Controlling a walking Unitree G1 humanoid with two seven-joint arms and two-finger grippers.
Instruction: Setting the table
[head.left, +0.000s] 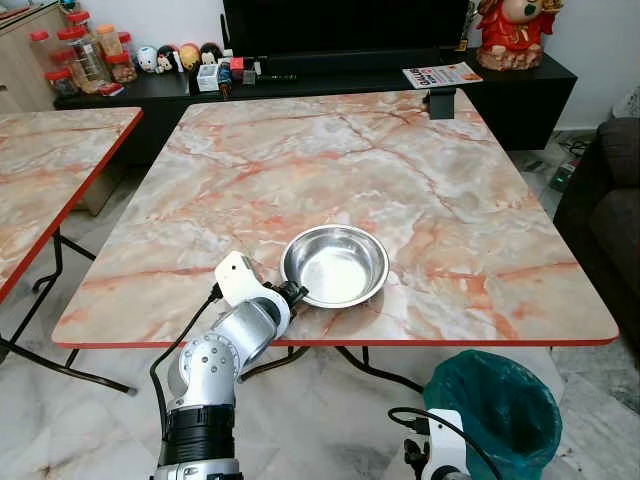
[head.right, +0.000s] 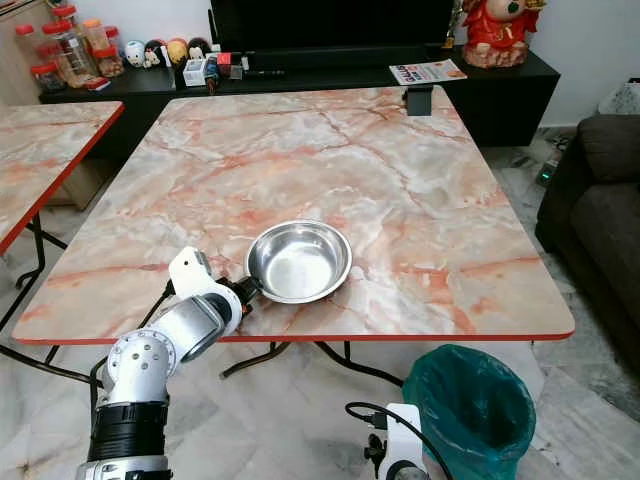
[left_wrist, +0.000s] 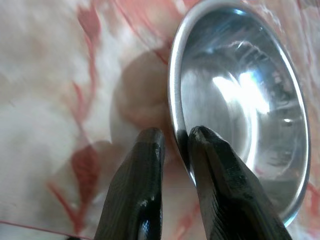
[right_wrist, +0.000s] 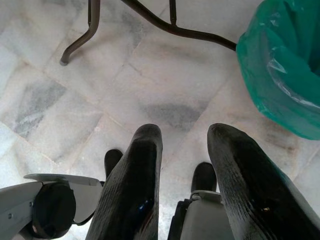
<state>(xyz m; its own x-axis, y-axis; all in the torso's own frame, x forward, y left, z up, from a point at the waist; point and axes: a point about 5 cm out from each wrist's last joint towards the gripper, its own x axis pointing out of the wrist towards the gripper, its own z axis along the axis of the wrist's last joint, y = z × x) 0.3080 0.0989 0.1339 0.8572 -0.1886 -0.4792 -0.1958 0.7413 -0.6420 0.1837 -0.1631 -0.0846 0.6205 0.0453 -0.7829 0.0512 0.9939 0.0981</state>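
Stainless steel bowl (head.left: 335, 265) sits near the front edge of a marble-patterned table (head.left: 400, 170). Left gripper (left_wrist: 175, 142) has its rim between parted fingers, not pinched. Right gripper (right_wrist: 182, 150) hangs open over the floor beside a green-lined bin (head.left: 495, 405). No writing is legible.

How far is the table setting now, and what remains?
Done: the steel bowl stands on the marble table, near its front edge. In hand: nothing; the left gripper's parted fingers straddle the bowl's rim. Left: moving the left gripper clear of it; no other tableware is laid. The right gripper hangs idle over the floor.
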